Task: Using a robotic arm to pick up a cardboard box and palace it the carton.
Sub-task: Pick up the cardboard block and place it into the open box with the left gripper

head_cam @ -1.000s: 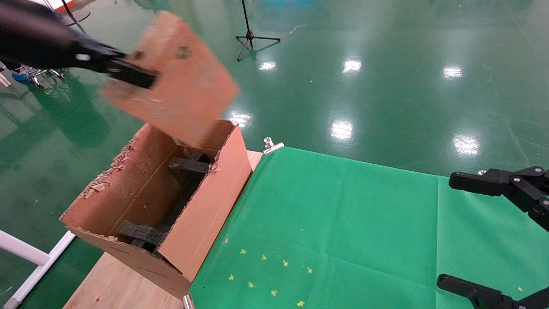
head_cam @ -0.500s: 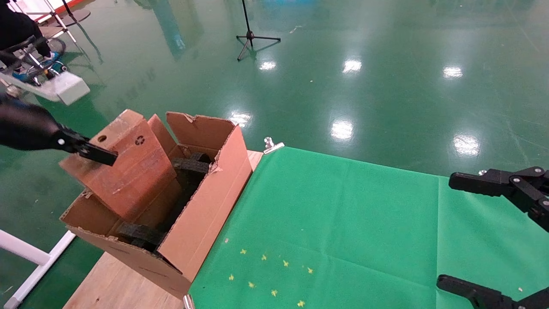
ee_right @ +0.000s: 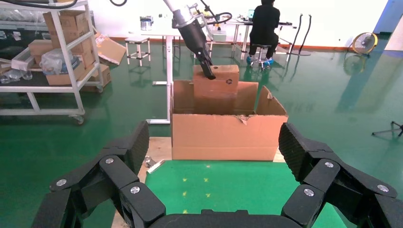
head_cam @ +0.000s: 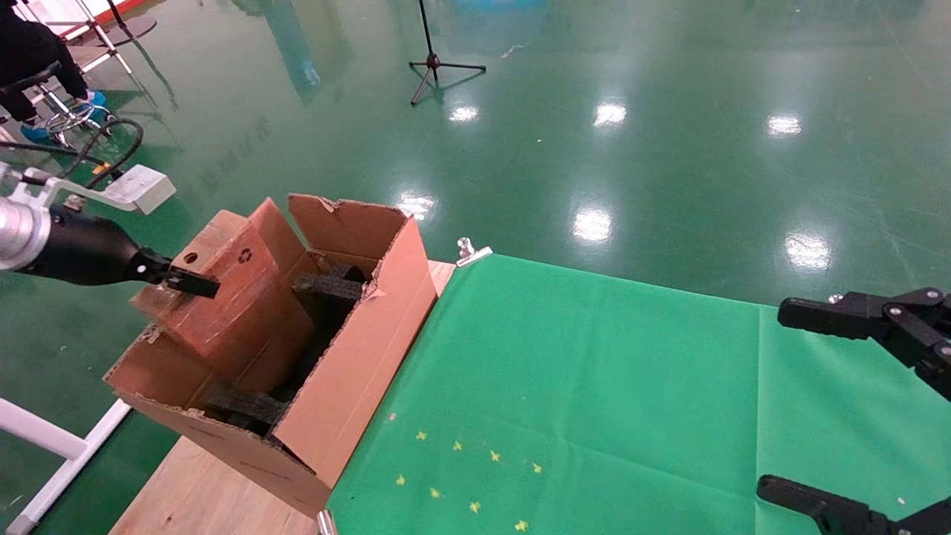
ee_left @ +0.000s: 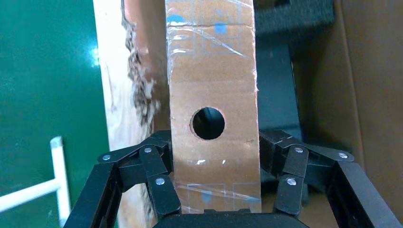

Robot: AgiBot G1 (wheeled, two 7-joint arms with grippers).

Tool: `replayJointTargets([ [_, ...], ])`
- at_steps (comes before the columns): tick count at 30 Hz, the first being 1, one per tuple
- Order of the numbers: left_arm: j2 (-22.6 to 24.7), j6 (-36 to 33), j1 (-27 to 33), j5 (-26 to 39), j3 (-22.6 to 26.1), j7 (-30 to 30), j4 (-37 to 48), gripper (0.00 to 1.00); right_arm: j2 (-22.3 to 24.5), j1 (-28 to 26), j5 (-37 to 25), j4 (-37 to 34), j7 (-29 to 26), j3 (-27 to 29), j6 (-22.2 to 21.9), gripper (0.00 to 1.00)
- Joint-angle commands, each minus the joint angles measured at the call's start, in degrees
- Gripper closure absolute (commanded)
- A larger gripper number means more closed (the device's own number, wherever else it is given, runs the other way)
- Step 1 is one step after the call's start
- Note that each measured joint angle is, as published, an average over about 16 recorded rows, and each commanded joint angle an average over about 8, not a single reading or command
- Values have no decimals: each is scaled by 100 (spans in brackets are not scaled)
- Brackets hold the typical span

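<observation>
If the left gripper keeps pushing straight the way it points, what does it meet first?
The left gripper, shut on the cardboard box, points down into the carton; the box would likely meet the black foam inside first, though depth is unclear.

robotic arm [head_cam: 67, 249]: silver wrist | black cylinder | black linked jaws

My table [head_cam: 193, 494] is bare wood at its left end, and there the carton [head_cam: 349, 371] stands. A green cloth [head_cam: 594, 394] covers the rest, held by a metal clip [head_cam: 470, 253] at the far edge, with small yellow marks [head_cam: 464, 475] near me.
</observation>
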State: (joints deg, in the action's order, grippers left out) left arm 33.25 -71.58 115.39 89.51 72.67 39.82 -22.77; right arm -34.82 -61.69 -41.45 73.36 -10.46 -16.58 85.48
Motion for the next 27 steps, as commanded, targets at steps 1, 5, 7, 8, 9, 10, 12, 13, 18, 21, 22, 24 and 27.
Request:
replayJointTargets([
  [1,64,212,-134,-166,-82,-224,327,100,0,0,1,0,0,-1,0,0],
  [5,227,372,-351,-348,-168,-557,887,100,1,0,2,0,1,-2,-1,0],
  [7,297,388,-439,-404,-192,-673,1122,100,1,-1,2,0,2,-3,-1,0],
  [8,326,387,-482,-427,-202,-717,1230,100,1,-1,2,0,2,-3,-1,0],
  [9,355,384,-524,-444,-207,-754,1335,100,2,-1,3,0,2,-4,-2,0],
  [10,381,382,-563,-455,-210,-781,1431,100,2,-1,3,0,2,-4,-2,0],
  [12,435,394,-641,-450,-200,-813,1605,100,2,-1,3,0,2,-5,-2,0],
  [13,463,412,-682,-440,-191,-819,1684,100,2,-1,4,0,3,-5,-2,0],
  [18,631,653,-945,-367,-136,-795,1996,100,3,-2,5,0,4,-7,-3,0],
  [21,744,931,-1143,-354,-126,-763,2122,100,3,-2,6,0,4,-8,-4,0],
  [22,784,1062,-1214,-356,-128,-751,2154,100,4,-2,6,0,4,-9,-4,0],
  [24,870,1370,-1355,-368,-136,-726,2205,100,4,-2,6,0,5,-9,-4,0],
  [27,1000,1857,-1551,-398,-158,-694,2248,100,4,-2,7,0,5,-10,-4,0],
])
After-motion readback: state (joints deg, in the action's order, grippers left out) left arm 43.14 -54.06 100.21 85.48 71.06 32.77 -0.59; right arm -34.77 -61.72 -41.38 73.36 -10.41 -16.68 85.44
